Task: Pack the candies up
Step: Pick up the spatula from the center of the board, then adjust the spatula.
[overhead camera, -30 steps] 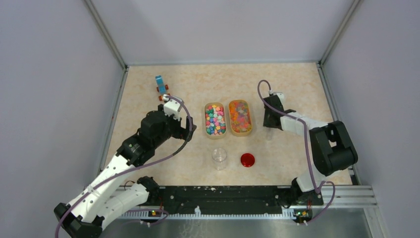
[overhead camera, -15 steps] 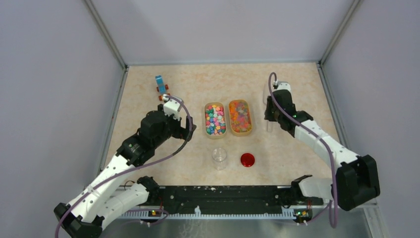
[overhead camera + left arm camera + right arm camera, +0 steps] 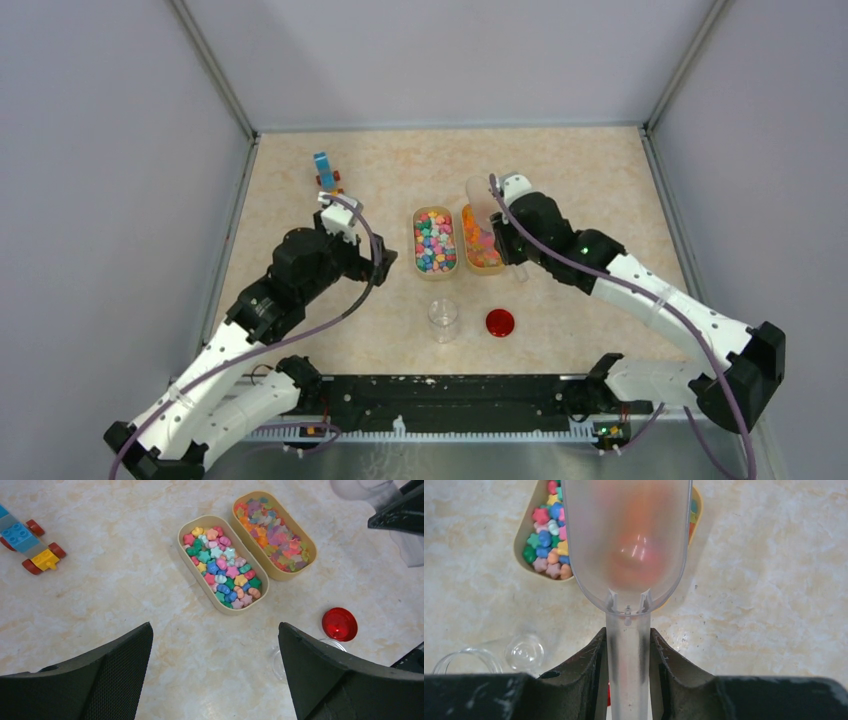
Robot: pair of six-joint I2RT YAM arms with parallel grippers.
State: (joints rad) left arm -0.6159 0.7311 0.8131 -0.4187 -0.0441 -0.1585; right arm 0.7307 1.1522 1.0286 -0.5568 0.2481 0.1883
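The candies [image 3: 434,241] are tiny multicoloured pieces that fill a tan oval tray [image 3: 417,216]; more, mostly orange and pink [image 3: 487,245], fill a second tan tray [image 3: 502,262] beside it. Both trays show in the left wrist view [image 3: 222,567] [image 3: 274,540]. My right gripper [image 3: 627,639] is shut on the handle of a clear plastic scoop [image 3: 626,540], held over the right tray [image 3: 482,198]. My left gripper [image 3: 215,635] is open and empty above bare table, left of the trays. A clear empty jar [image 3: 443,319] stands in front of the trays.
A round red lid [image 3: 499,322] lies right of the jar. A blue-and-yellow toy block vehicle [image 3: 325,170] sits at the back left. Grey walls close in the table on three sides.
My right arm has swung left from the right side of the table, carrying the scoop over the right candy tray. My left arm has barely moved.
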